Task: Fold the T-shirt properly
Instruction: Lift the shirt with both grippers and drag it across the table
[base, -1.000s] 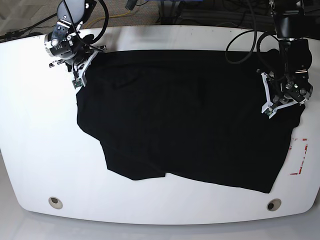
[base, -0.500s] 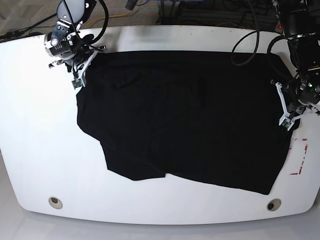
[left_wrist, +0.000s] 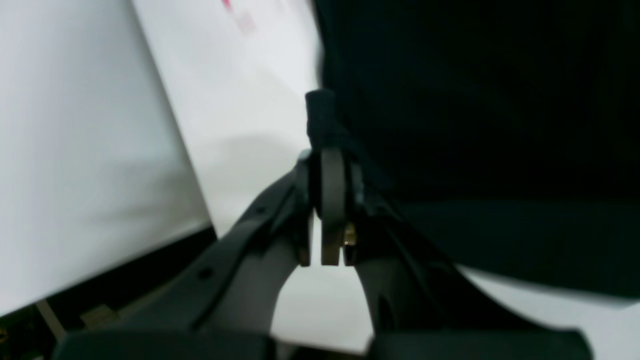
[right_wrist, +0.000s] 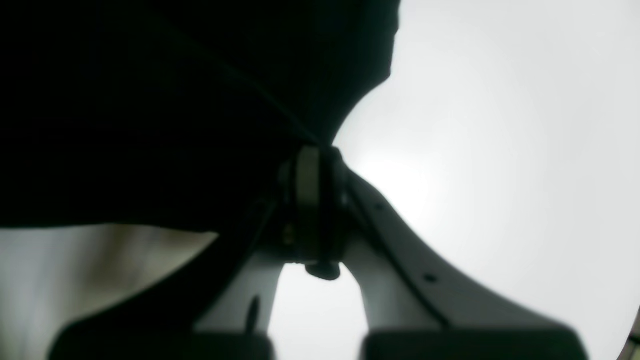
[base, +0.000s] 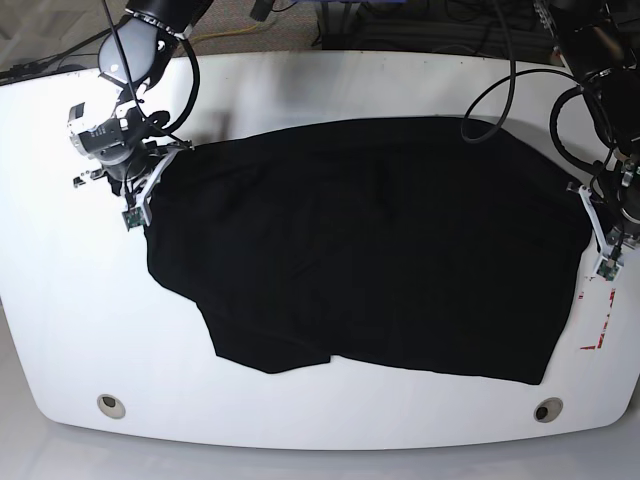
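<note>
- Left wrist: left gripper (left_wrist: 327, 165) clamped tight, pinching black T-shirt (left_wrist: 475, 100) edge over white table (left_wrist: 225, 100).
- Right wrist: right gripper (right_wrist: 312, 165) closed, nipping T-shirt (right_wrist: 150, 100) corner.
- Base: T-shirt (base: 370, 250) spread across table (base: 300, 80), grippers (base: 140, 195) (base: 598, 235) at opposite edges.

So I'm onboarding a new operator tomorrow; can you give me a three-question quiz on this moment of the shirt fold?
1. True or false: both end effectors are shut on the T-shirt.
2. Multiple choice: in the base view, the red marks on the table lie near A) the left end effector, B) the right end effector, C) the middle of the shirt.
3. Fill in: the shirt lies spread out, with no ____ made yet.

Key: 1 true, since each wrist view shows closed fingers pinching black fabric at an edge; 2 A; 3 fold.
</note>
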